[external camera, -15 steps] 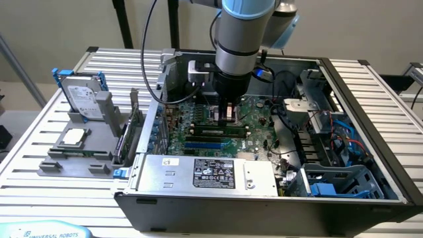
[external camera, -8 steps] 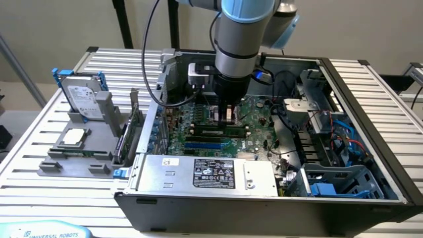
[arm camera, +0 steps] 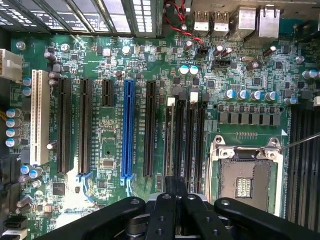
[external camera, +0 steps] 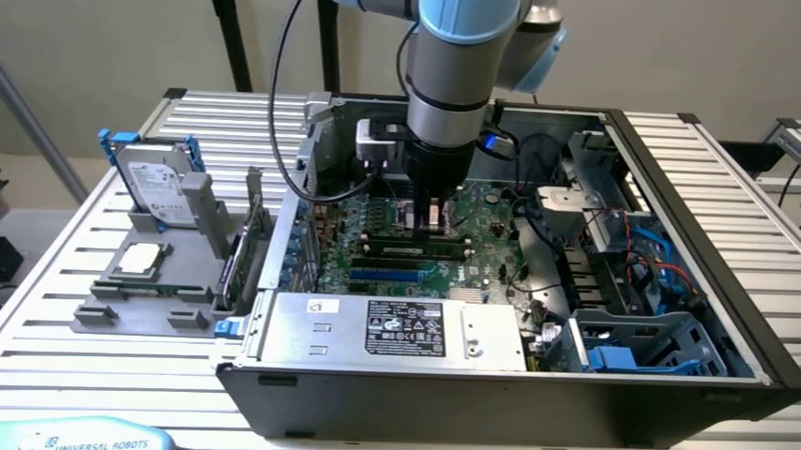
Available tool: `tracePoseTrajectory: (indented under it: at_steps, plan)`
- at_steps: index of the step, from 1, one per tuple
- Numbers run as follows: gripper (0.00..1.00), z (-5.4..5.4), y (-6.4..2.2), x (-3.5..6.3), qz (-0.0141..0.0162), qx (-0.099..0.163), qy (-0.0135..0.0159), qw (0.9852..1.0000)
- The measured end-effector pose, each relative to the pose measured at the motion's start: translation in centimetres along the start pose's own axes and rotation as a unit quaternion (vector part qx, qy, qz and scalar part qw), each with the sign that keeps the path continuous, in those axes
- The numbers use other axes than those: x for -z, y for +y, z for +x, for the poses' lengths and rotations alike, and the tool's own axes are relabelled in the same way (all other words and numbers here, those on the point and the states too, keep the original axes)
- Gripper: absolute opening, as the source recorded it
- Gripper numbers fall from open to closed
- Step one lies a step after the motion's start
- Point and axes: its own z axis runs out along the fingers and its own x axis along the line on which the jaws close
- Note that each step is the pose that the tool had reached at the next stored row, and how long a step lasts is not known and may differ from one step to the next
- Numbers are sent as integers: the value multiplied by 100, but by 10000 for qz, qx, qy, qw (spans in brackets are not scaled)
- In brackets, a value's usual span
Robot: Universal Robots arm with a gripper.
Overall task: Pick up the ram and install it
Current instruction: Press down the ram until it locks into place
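Outside, the pincer (external camera: pixel 432 217) hangs low inside the open computer case (external camera: pixel 701 234), closed just above the ram (external camera: pixel 407 249) lying along its motherboard slot; cables (external camera: pixel 551 202) crowd nearby. Wristward, the closed pincer (arm camera: pixel 175 192) sits over the slots (arm camera: pixel 185 140), beside the empty CPU socket (arm camera: pixel 245 175).

even, bright light; perhaps slight softness, mild edge distortion
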Motion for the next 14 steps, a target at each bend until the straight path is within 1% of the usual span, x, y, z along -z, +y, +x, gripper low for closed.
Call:
tracePoseTrajectory:
  at_steps: [1, 3, 7, 14]
  plan:
    - [11, 0, 2, 47, -5, -1, 4, 10000]
    - [11, -1, 4, 84, -7, -1, 3, 10000]
    - [11, -1, 4, 86, -7, -1, -4, 10000]
    - [11, -1, 3, 86, -7, 0, -26, 10000]
